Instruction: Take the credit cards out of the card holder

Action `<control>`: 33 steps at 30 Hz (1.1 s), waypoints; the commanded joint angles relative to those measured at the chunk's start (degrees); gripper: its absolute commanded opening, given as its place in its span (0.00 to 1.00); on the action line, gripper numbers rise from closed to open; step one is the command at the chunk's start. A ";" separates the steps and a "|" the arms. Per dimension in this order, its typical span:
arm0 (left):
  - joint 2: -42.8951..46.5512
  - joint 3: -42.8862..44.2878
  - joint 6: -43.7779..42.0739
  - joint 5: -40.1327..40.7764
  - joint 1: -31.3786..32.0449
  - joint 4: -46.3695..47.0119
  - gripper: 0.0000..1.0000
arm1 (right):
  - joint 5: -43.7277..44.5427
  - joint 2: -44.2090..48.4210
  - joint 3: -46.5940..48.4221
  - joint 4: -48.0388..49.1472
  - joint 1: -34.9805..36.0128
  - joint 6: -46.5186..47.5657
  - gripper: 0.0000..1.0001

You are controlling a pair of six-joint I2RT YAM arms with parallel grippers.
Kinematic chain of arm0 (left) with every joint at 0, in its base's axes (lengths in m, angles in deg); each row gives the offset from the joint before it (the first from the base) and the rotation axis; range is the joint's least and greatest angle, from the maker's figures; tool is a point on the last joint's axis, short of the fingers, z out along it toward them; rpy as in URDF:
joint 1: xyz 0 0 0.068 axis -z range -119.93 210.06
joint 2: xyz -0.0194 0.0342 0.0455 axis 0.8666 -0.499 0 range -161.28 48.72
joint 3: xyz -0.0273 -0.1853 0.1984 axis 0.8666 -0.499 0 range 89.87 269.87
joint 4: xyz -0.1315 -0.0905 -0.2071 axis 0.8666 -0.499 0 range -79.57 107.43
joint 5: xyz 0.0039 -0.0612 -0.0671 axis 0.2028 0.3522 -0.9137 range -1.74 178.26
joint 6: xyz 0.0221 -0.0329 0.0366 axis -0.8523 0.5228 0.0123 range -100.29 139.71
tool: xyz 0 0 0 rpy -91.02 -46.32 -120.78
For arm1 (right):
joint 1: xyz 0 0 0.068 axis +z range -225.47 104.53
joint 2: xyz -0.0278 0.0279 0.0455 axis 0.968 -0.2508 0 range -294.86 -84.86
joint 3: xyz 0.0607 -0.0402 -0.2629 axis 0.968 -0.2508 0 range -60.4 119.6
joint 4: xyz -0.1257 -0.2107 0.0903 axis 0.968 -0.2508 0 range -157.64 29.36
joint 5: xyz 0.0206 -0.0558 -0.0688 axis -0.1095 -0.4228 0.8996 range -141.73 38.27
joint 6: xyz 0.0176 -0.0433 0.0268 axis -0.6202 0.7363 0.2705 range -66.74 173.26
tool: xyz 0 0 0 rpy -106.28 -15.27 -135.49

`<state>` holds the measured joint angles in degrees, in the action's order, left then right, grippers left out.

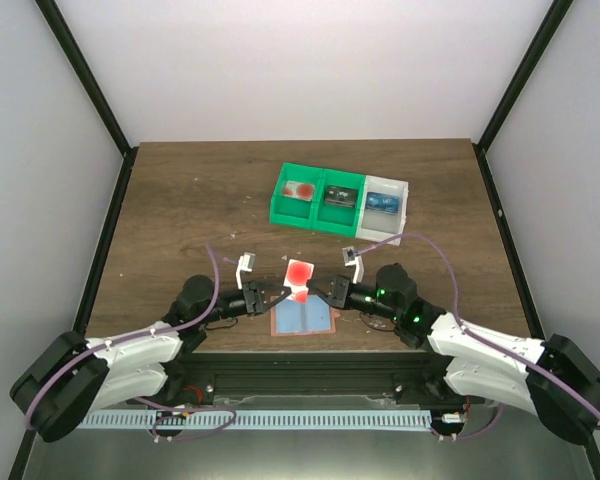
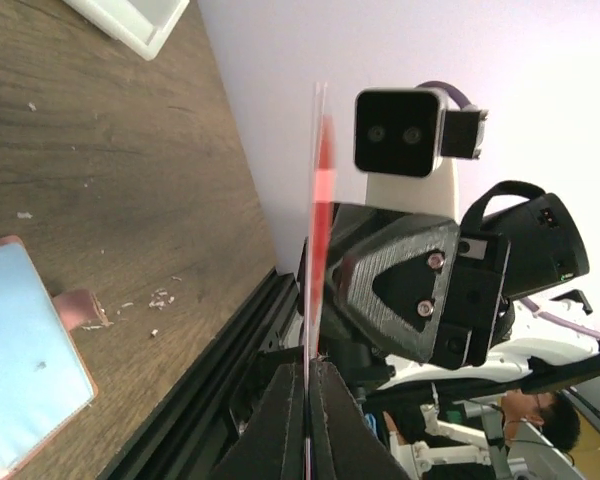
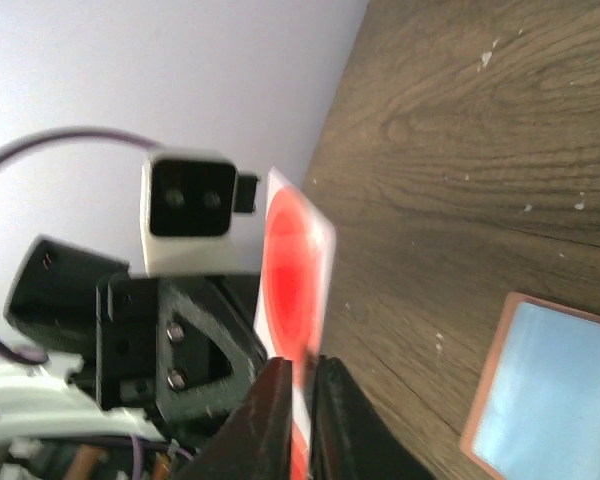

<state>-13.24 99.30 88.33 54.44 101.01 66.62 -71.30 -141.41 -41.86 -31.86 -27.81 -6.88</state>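
A dark wood-grain bench (image 1: 180, 200), flecked with pale crumbs (image 2: 160, 297), sits between plain white walls (image 1: 280, 60) and black frame posts (image 1: 85, 75). The flat salmon-pink card holder (image 1: 303, 318) lies light-blue face up at the near edge, between the arms. Above it a thin white credit card (image 1: 299, 273) with a red disc stands upright. The jaws of the left gripper (image 2: 307, 380) are clenched on it, while those of the right gripper (image 3: 300, 385) are opening to let go. Green and white plastic bins (image 1: 298, 216) sit farther back.

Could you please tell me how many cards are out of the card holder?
1: a thin white card with a red disc, held in the air by the left gripper as the right gripper lets go. More may be hidden in the flat salmon-pink card holder lying below it.
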 commanded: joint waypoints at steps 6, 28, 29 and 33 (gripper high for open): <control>5.14 -2.14 -5.18 -6.78 -2.95 -2.61 0.00 | -11.97 8.25 4.69 -22.10 -6.51 20.59 0.19; 12.83 3.91 -16.58 -23.28 -2.89 -24.83 0.00 | -41.46 -7.70 24.77 -45.90 -12.15 40.03 0.28; 12.67 3.93 -16.59 -23.47 -2.82 -24.98 0.00 | -42.08 -8.14 24.71 -45.59 -12.11 39.92 0.27; 12.22 3.97 -16.63 -23.90 -2.88 -24.26 0.00 | -43.04 -8.58 23.88 -43.84 -12.11 39.07 0.22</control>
<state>-0.84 101.81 73.12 32.12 98.28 42.08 -109.68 -149.87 -19.30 -77.35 -39.68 31.77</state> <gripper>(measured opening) 0.020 0.241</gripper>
